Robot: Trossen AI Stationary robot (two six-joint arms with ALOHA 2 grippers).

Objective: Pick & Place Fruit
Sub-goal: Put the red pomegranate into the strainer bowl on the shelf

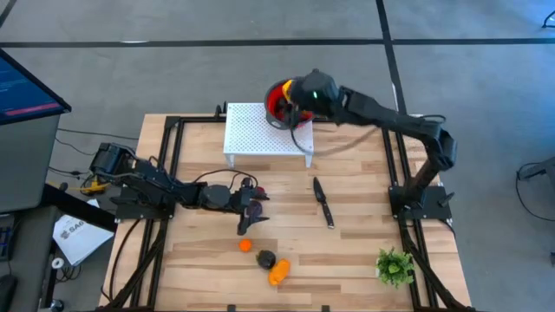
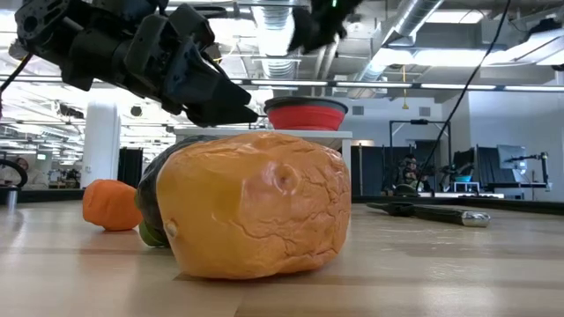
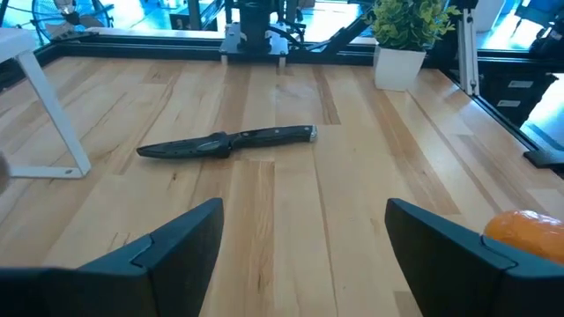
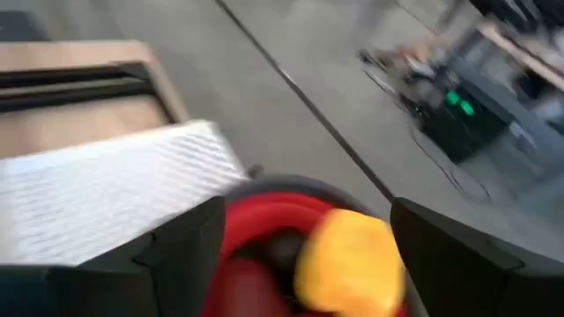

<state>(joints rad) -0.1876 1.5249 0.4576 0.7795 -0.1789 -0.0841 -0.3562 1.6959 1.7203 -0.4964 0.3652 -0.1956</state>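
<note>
Your right gripper (image 1: 290,102) is up over the red bowl (image 1: 279,97) at the back corner of the white stand (image 1: 264,130); its two fingers (image 4: 167,260) are spread wide with nothing between them; in its wrist view you can see a yellow fruit (image 4: 351,264) lying in the bowl, with a dark one and a red one beside it.

Your left gripper (image 1: 253,201) hangs low over the middle of the table (image 1: 347,251); its fingers (image 3: 172,242) are wide apart too, and they hold nothing; the black knife (image 3: 227,143) lies flat on the wood ahead of it.

Three fruits wait near the front edge of the table; a small orange one (image 1: 245,245) sits just in front of the left gripper; a dark one (image 1: 265,259) touches a longer orange one (image 1: 278,274); you can see that big orange one (image 2: 256,204) right up close in the low view.

The green plant (image 1: 395,265) stands at the front right corner.
</note>
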